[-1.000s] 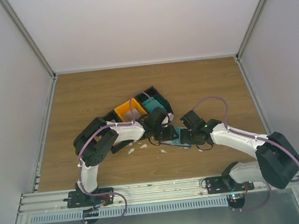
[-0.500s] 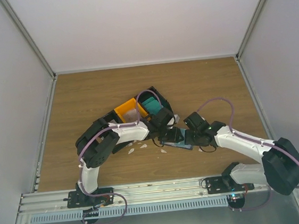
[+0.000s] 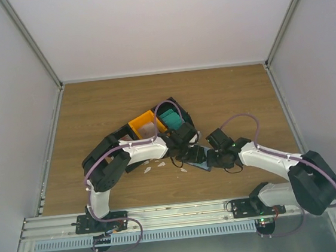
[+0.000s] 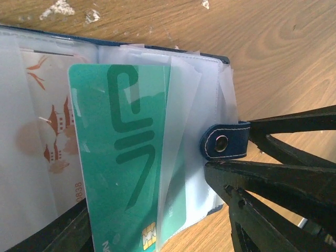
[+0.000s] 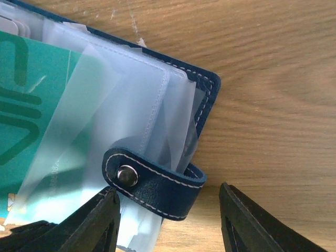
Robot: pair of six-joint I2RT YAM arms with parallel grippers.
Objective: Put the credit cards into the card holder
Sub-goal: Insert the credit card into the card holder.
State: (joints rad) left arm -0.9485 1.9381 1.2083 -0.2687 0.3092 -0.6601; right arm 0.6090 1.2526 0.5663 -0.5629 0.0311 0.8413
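Wood-grain tabletop all round. Open at its middle, card holder; carries a teal credit card on its clear sleeves, long axis pointing back at the left tool, chip end nearest. Left tool wide, astride card and holder, gripping nothing. Right tool wide too, flanking the snap tab from the right.

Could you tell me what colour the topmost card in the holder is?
The card is teal, with darker teal lettering; the left wrist view shows it best.
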